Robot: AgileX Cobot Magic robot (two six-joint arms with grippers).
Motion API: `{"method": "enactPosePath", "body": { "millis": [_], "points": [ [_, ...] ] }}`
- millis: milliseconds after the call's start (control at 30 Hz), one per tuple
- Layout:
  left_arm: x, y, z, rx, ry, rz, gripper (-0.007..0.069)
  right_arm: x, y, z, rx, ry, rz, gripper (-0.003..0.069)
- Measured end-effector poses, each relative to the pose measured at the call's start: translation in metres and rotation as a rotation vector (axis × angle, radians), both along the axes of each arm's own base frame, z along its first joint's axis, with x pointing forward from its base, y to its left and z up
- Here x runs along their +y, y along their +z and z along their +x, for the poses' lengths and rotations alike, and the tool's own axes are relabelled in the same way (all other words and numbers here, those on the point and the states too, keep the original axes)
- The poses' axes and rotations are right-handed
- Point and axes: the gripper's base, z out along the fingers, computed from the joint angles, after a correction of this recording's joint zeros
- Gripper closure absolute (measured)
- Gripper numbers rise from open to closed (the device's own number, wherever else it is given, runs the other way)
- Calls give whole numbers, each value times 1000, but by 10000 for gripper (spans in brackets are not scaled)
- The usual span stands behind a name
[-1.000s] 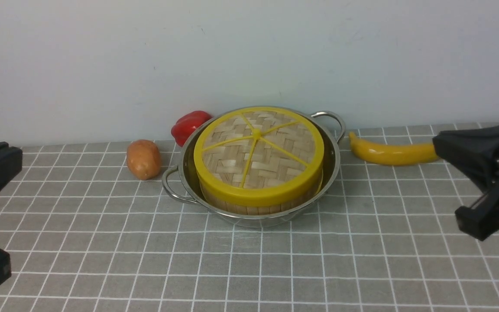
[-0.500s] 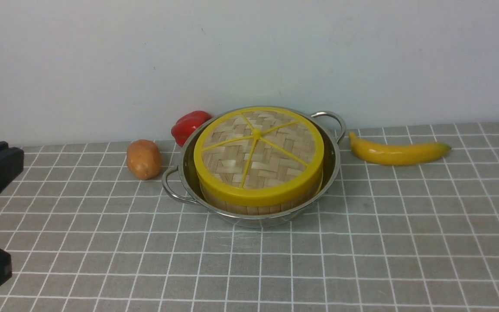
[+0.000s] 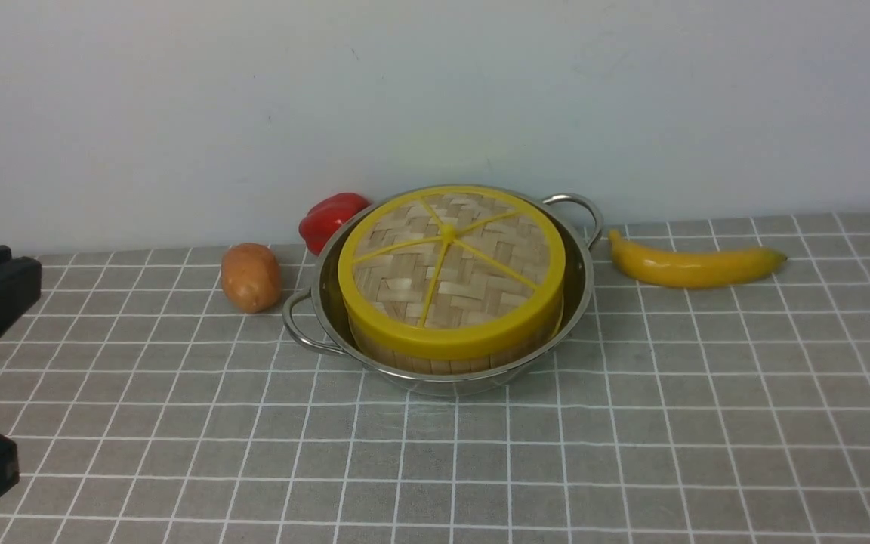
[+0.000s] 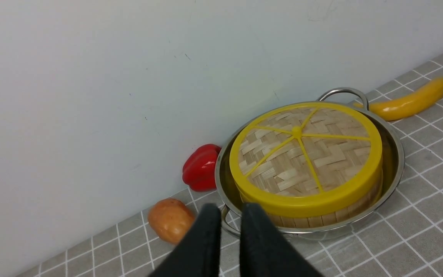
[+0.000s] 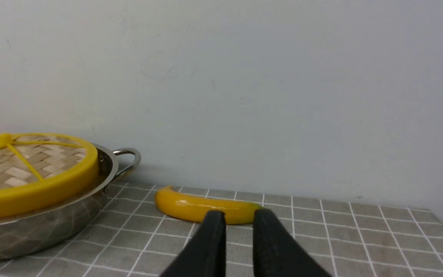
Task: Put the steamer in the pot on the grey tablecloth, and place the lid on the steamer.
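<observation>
Lid (image 3: 451, 270) on steamer (image 3: 450, 361) in pot (image 3: 577, 283), tablecloth (image 3: 631, 438) rear centre; ahead of left gripper (image 4: 230, 213), nearer; both grippers' jaws slightly apart, empty.

Pot (image 3: 582, 283): polished steel, mirror-glossy. Lid (image 3: 450, 268): woven bamboo strips, matt, smooth yellow rim. Steamer (image 3: 435, 363): wooden slat wall. Grey tablecloth (image 3: 631, 453): matt cloth. Banana (image 3: 695, 266), pepper (image 3: 329, 215): glossy. Potato (image 3: 251, 276): dull.
</observation>
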Motion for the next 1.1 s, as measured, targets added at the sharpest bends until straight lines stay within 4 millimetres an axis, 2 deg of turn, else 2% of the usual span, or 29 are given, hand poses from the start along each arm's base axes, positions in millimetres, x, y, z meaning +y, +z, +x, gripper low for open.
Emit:
{"method": "enactPosePath", "body": {
  "millis": [567, 733, 800, 833, 867, 933, 1000, 1067, 1100],
  "points": [
    [0, 0, 0, -1, -1, 4, 519, 0, 0, 0, 3, 0, 7, 477],
    [7, -9, -7, -12, 37, 22, 507, 0, 0, 0, 4, 0, 7, 463],
    [18, -34, -14, 13, 127, 38, 508, 0, 0, 0, 4, 0, 7, 454],
    [19, -33, -15, 8, 127, 35, 508, 0, 0, 0, 4, 0, 7, 454],
    [24, -56, -19, 42, 186, 39, 501, 0, 0, 0, 4, 0, 7, 452],
    [28, -73, -25, 48, 226, 27, 498, 0, 0, 0, 4, 0, 7, 447],
    [33, -109, -33, 43, 295, -9, 497, 0, 0, 0, 2, 0, 7, 440],
    [35, -131, -38, -2, 328, -36, 497, 0, 0, 0, 0, 0, 7, 435],
    [35, -134, -39, -19, 332, -42, 497, 0, 0, 0, 0, 0, 7, 433]
  ]
}}
